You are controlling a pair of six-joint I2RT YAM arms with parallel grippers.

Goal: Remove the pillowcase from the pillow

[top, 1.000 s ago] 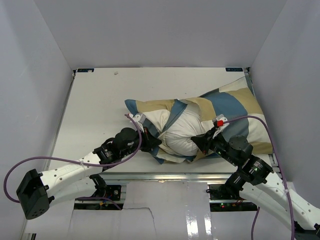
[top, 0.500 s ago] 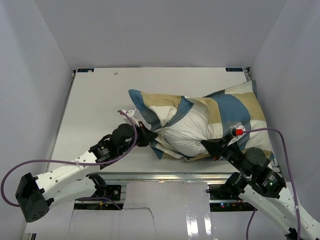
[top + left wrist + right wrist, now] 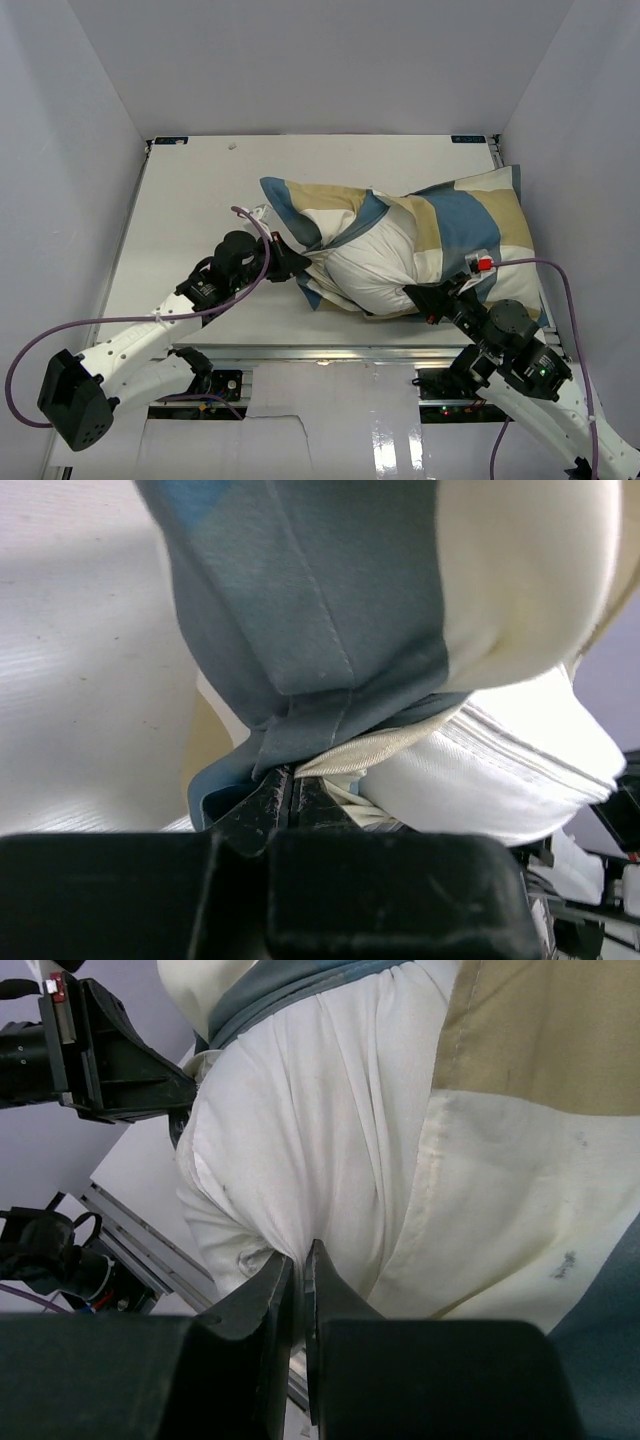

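The pillowcase (image 3: 450, 215), in blue, tan and cream blocks, lies across the table's middle and right. The white pillow (image 3: 375, 265) bulges out of its open near side. My left gripper (image 3: 298, 266) is shut on the pillowcase's blue-edged open hem, and the left wrist view shows blue and tan fabric (image 3: 300, 600) pinched between its jaws (image 3: 290, 782). My right gripper (image 3: 420, 298) is shut on a fold of the pillow's white fabric (image 3: 320, 1140) at the near side, jaws (image 3: 300, 1256) closed on it. The pillowcase (image 3: 540, 1040) lies just beside that pinch.
The white table (image 3: 190, 200) is boxed by grey walls, and the pillowcase's far right corner touches the right wall. A metal rail (image 3: 330, 352) runs along the near edge. The left gripper also shows in the right wrist view (image 3: 120, 1050).
My left gripper has moved away from me and leftward with the hem in it. My right gripper has moved right and toward me with the pillow. More white pillow is exposed, and the bundle has shifted right.
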